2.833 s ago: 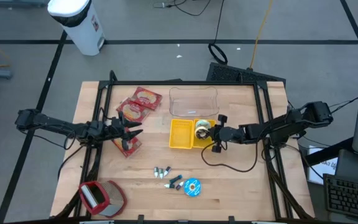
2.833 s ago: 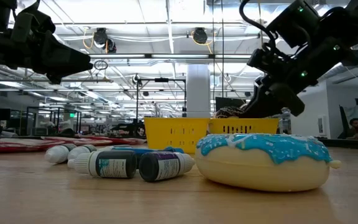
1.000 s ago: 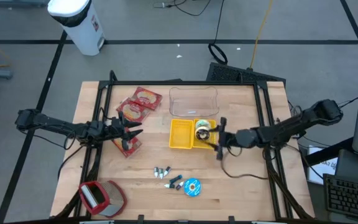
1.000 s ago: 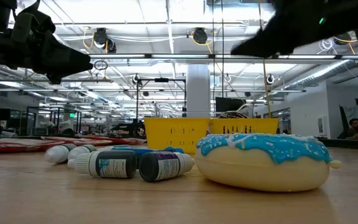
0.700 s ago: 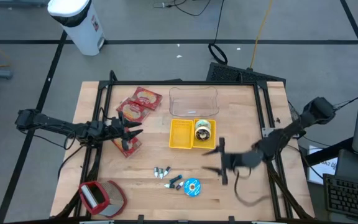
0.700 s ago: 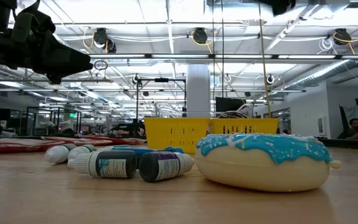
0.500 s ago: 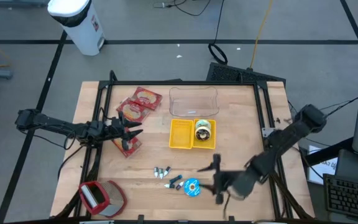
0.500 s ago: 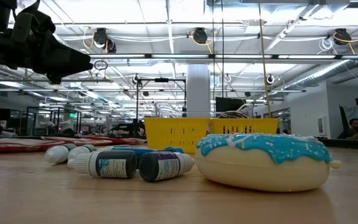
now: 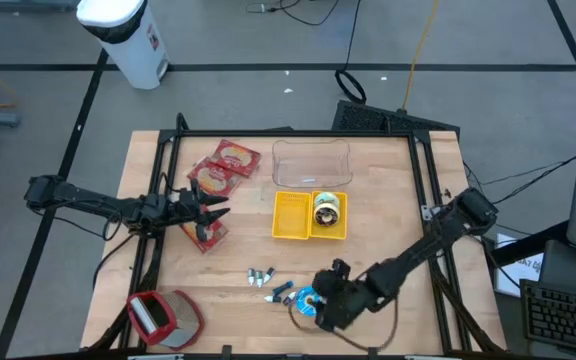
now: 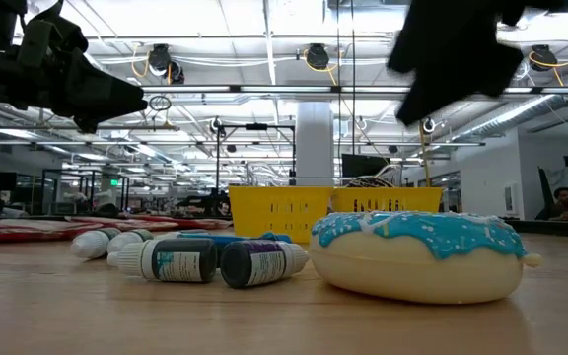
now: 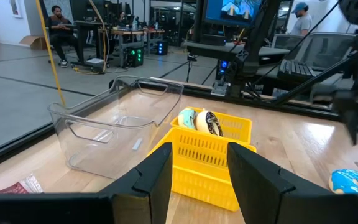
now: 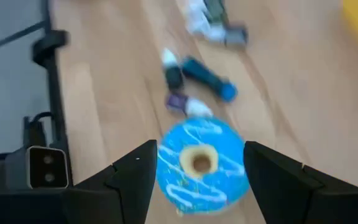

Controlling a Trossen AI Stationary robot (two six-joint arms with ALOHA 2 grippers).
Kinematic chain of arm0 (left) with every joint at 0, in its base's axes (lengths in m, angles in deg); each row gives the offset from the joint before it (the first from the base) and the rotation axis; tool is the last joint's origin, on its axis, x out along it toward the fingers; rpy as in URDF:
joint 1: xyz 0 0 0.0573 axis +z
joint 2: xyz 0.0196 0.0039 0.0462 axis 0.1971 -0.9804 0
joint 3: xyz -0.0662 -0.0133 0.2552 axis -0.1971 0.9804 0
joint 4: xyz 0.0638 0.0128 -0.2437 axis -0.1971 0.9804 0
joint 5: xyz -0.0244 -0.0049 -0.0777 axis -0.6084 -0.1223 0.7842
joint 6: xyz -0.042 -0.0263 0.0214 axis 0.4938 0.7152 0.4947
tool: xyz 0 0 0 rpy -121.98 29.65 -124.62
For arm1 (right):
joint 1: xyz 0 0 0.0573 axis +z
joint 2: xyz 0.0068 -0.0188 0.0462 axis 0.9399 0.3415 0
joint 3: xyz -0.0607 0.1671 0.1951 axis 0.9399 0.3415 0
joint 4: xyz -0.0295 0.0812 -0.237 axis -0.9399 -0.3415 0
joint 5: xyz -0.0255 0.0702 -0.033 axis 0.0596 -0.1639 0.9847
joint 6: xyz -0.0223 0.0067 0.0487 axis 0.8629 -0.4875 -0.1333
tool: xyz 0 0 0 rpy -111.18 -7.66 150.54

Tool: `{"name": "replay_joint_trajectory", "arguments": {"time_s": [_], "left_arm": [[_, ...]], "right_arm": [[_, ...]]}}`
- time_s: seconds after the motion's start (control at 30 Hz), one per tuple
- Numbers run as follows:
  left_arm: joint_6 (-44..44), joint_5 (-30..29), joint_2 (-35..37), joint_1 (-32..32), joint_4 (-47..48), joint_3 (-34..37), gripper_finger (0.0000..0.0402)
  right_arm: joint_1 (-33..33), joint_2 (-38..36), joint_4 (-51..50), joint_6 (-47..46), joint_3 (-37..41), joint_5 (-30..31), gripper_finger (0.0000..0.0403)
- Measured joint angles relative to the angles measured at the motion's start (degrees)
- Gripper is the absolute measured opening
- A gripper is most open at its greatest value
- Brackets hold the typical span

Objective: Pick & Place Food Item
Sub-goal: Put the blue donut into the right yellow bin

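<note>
A blue-iced donut (image 9: 308, 300) lies flat on the wooden table near its front edge; the low view shows the donut (image 10: 422, 251) large and close. My right gripper (image 9: 320, 305) hovers just above it, slanting down. Its fingers are open above the donut (image 12: 201, 165) without touching it. A yellow basket (image 9: 293, 215) at mid-table holds another donut (image 9: 326, 208) in its right compartment. My left gripper (image 9: 213, 210) waits open and level at the table's left, with nothing between its fingers (image 11: 157, 180).
Small tubes (image 9: 261, 274) and a dark marker (image 9: 283, 291) lie just left of the blue donut. A clear plastic bin (image 9: 311, 165) stands behind the basket. Red packets (image 9: 223, 165) lie at the far left, and a red-and-grey object (image 9: 163, 315) sits at the near left corner.
My right gripper has swung from beside the yellow basket toward the table's near edge. It has tipped down and rolled on the way, and now stands over the blue donut. The donut and the basket have not moved.
</note>
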Motion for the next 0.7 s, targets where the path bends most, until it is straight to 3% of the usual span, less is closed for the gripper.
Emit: {"name": "replay_joint_trajectory", "arguments": {"time_s": [0.23, 0.5, 0.7], "left_arm": [[0.00, 0.00, 0.00, 0.00, 0.00, 0.00, 0.0152], [0.00, 0.00, 0.00, 0.00, 0.00, 0.00, 0.0152], [0.00, 0.00, -0.01, -0.01, 0.00, 0.00, 0.0152]], "right_arm": [[-3.24, 0.07, 6.47, -10.90, 7.20, -6.02, 0.0228], [-4.30, 0.02, 32.02, -11.17, 19.21, -10.14, 0.0221], [-4.17, -0.03, 39.40, -11.20, 24.42, -9.55, 0.0212]]}}
